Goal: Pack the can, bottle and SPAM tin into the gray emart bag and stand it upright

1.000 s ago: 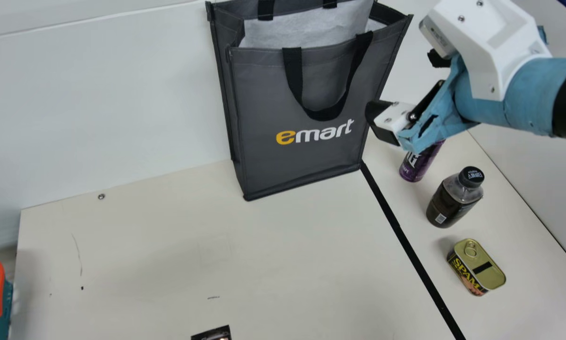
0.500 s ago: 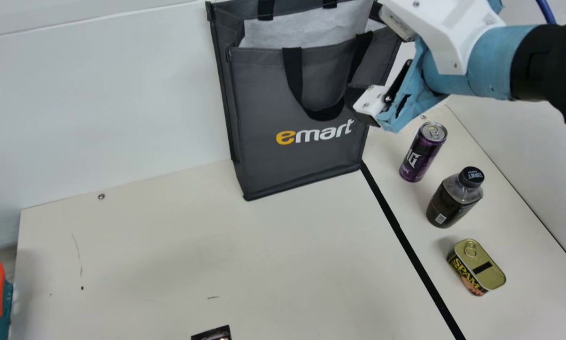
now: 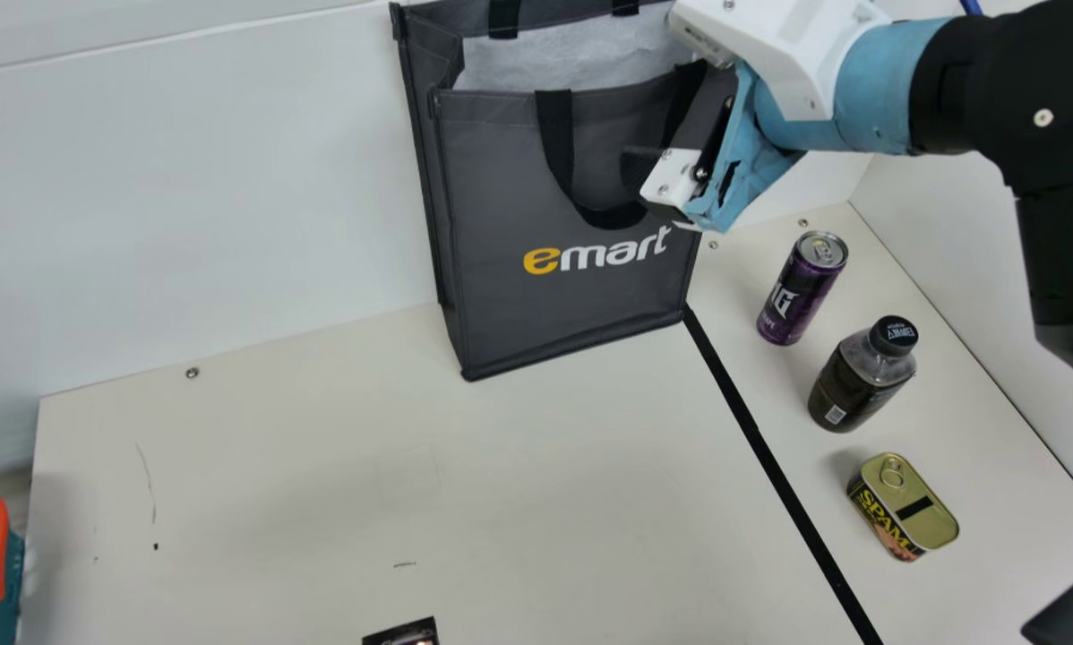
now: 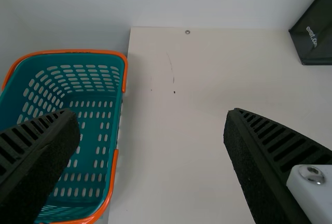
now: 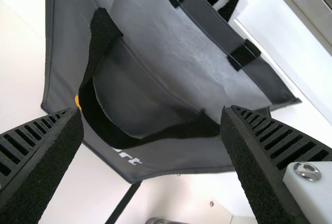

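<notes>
A: How does the right tool (image 5: 150, 112) stand?
B: Released, ribbed fingers spread wide, nothing between them. The front handle (image 3: 554, 134) hangs slack across its gap in the wrist view; whether they touch, I can't tell.
A: So the step is taking hold of the bag (image 3: 501, 197)?
B: I'd judge so. Line both fingers up with the strap or rim before closing, and pinch cloth squarely, not one loose fold.
A: Then pull?
B: Gently. It's upright and empty-looking fabric, likely to tip or skid if tugged. Widen the mouth, nothing more.
A: Could the left tool (image 4: 150, 115) help?
B: It's released too, empty, near the teal basket (image 4: 118, 180). It might steady the far side.
A: And the goods?
B: On the desk (image 3: 321, 466), right of the bag: can (image 3: 796, 300) nearest, then bottle (image 3: 854, 385), then SPAM tin (image 3: 904, 506). Keep the elbow clear of them.
</notes>
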Controlling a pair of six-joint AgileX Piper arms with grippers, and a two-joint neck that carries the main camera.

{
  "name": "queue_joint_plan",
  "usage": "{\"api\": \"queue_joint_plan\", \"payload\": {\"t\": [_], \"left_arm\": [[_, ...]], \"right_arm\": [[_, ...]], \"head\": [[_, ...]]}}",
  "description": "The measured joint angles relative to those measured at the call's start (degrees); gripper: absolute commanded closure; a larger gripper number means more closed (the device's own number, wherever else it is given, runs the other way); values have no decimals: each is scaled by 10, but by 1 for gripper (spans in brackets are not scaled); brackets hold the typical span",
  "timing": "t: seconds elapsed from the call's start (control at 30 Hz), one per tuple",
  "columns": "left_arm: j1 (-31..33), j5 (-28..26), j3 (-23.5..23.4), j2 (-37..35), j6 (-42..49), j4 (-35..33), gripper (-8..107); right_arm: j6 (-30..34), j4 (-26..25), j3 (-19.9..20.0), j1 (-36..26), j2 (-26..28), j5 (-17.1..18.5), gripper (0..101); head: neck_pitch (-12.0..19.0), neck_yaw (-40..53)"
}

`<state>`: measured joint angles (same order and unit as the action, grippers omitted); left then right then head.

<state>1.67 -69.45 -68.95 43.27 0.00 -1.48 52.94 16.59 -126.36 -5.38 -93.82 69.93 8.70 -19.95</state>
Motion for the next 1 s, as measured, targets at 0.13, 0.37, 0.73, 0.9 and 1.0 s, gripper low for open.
{"api": "queue_joint_plan", "payload": {"t": [0.13, 0.37, 0.73, 0.9, 1.0], "left_arm": [[0, 0, 0, 0, 0, 0, 9], [0, 0, 0, 0, 0, 0, 9], [0, 0, 0, 0, 0, 0, 9], [0, 0, 0, 0, 0, 0, 9], [0, 0, 0, 0, 0, 0, 9]], "right_arm": [[22, 10, -11, 3, -13, -1, 6], [58, 25, -31, 5, -39, 0, 6], [110, 57, -50, 3, -77, -1, 6], [135, 73, -54, 3, -93, -1, 6], [147, 82, -54, 5, -104, -1, 6]], "head": [[0, 1], [0, 1], [0, 0], [0, 0], [0, 1]]}}
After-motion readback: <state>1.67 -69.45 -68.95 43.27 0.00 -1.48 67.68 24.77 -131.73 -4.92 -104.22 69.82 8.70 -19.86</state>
